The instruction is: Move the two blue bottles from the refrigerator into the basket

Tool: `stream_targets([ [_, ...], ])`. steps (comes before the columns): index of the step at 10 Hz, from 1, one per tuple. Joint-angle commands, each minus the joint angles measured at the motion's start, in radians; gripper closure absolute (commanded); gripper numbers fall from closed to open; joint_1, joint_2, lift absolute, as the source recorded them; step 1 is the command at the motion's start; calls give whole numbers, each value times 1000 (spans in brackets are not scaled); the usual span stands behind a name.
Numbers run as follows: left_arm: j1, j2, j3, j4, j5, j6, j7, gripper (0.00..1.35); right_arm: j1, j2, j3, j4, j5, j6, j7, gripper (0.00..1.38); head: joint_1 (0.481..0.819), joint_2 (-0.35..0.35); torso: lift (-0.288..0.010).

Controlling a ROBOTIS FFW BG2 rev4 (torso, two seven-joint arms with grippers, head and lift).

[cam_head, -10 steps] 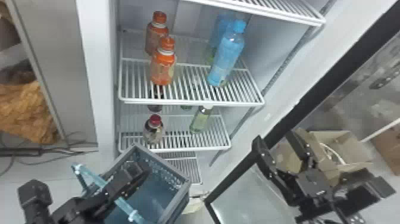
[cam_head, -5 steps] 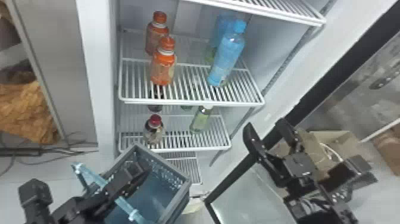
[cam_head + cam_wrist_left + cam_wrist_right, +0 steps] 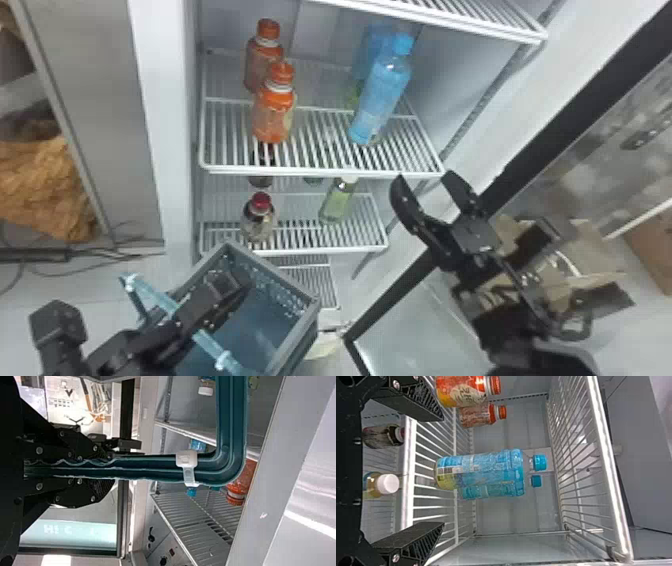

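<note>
At the right of the open refrigerator [image 3: 167, 130], two blue bottles upright on a white wire shelf [image 3: 320, 171]: the near one [image 3: 382, 100] partly overlapping the far one [image 3: 367, 55] in the head view, both topped with blue caps. Whether touching or slightly apart, impossible to tell.

Below and to the right of that pair, at the front of the shelf, the right gripper [image 3: 426, 179], black fingers spread wide apart. Through its wrist view, beyond the gap between the fingers, the same two blue bottles.

At the near left, outside the refrigerator, the left gripper [image 3: 192, 312] with fingers pressed together on the blue-green handle [image 3: 152, 295] of the basket [image 3: 302, 295]; basket just in front of the lower shelves, rim tilted in the head view.

To the left on the bottles' shelf, two orange-capped bottles, one near [image 3: 274, 112] and one far [image 3: 260, 67]. On the lower shelf [image 3: 295, 249], a dark bottle with a red cap [image 3: 257, 220] at left and a pale green bottle with a white cap [image 3: 337, 202] farther right. At far right, behind the right arm, a cardboard box [image 3: 595, 260].
</note>
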Motion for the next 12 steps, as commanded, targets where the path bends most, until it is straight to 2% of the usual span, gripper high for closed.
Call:
stream_targets([
  [1, 1, 0, 2, 1, 2, -2, 0, 1202, -59, -16, 27, 52, 2, 2, -10, 113, 695, -350, 0],
  [7, 1, 3, -2, 1, 6, -2, 0, 1202, -273, -59, 117, 229, 12, 5, -53, 111, 695, -350, 0],
  [12, 3, 5, -2, -2, 6, -2, 0, 1202, -379, -69, 169, 320, 21, 5, -102, 111, 695, -350, 0],
])
